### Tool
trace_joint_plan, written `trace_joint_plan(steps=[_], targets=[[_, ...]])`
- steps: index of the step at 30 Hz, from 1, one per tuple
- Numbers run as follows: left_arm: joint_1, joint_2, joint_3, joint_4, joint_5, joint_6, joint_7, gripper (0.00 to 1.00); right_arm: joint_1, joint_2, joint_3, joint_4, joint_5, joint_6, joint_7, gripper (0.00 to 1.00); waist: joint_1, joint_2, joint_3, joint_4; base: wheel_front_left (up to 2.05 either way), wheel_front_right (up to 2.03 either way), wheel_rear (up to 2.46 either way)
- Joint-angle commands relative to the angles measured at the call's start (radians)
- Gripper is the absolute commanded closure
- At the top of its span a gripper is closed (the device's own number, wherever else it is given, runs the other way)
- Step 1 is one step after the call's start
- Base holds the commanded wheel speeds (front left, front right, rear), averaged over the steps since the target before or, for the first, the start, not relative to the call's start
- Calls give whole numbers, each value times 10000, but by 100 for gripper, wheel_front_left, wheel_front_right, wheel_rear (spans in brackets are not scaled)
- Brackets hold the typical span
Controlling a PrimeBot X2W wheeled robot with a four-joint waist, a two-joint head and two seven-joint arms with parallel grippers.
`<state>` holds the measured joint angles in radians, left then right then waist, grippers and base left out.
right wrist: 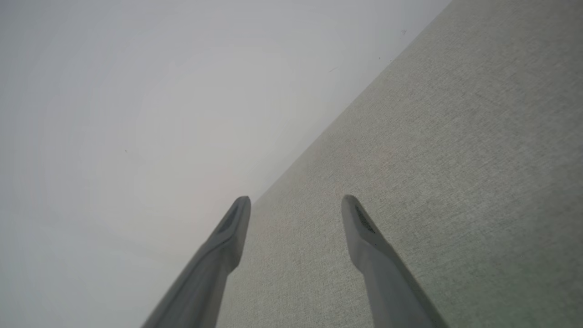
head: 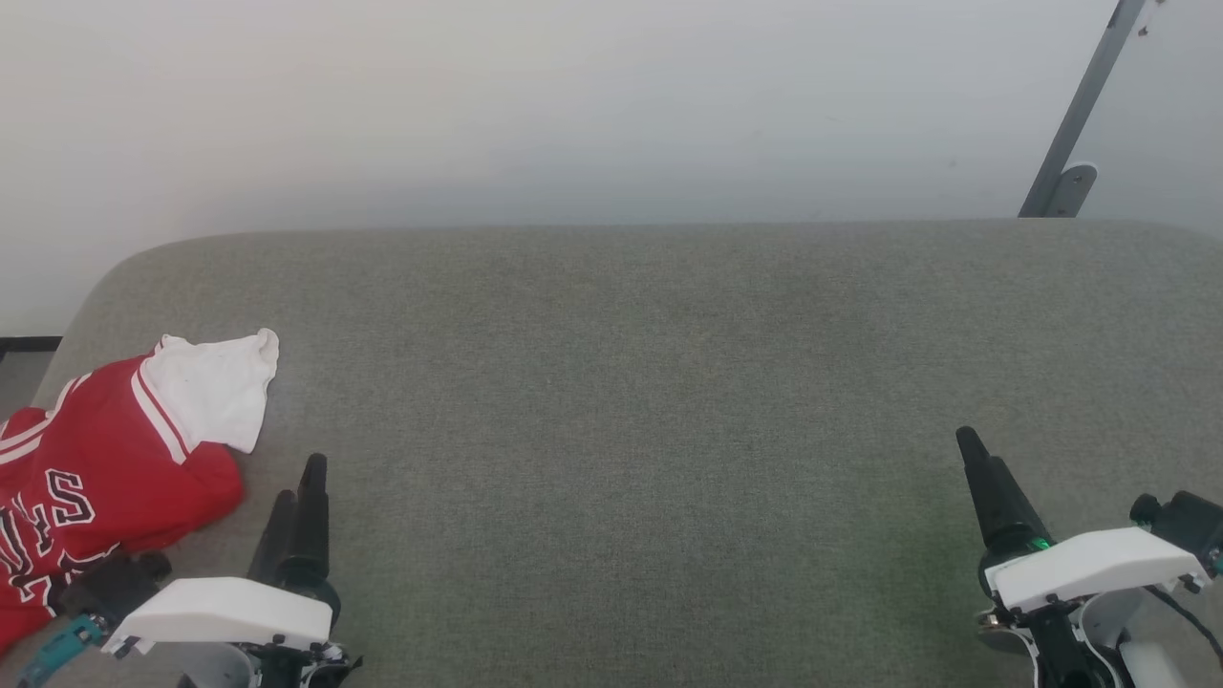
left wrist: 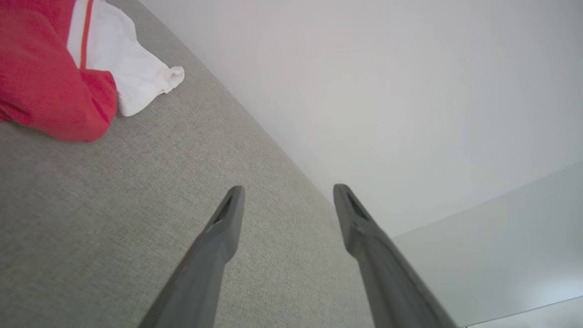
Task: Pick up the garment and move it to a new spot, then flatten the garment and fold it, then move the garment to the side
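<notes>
My left hand (head: 300,480) at 7 o'clock and right hand (head: 979,449) at 4 are spread, empty. The shirt (head: 105,459) lies bunched at 8 o'clock by the table's (head: 621,382) left edge. A clumsy pinch could shove it off or catch one layer.

Grey-green fabric bench (head: 669,382); crumpled red-white garment (head: 115,459) lying at left end.

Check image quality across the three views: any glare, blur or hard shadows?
Head view: soft even light, no glare, only a faint shadow under the garment, which the left edge crops. Left wrist view: left gripper fingers look soft up close, cushion weave sharp, horizon tilted. Right wrist view: right gripper fingers equally soft, wall pale and featureless.
</notes>
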<state>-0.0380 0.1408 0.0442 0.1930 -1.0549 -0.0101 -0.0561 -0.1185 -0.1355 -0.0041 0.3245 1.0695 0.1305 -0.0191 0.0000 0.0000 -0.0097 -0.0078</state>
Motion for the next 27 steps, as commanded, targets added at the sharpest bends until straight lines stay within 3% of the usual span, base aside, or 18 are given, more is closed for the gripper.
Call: trace_joint_plan(steps=[1, 27], targets=[[-22, 72, 35, -139, 105, -27, -53, 0, -263, -88, 10, -113, -79, 1, -71, 0, 0, 0, 1, 1, 0, 0, 0], [191, 56, 517, -149, 3373, -564, -854, 0, -292, -336, 23, -249, -2882, 2, -565, 0, 0, 0, -48, -31, 0, 0, 0]])
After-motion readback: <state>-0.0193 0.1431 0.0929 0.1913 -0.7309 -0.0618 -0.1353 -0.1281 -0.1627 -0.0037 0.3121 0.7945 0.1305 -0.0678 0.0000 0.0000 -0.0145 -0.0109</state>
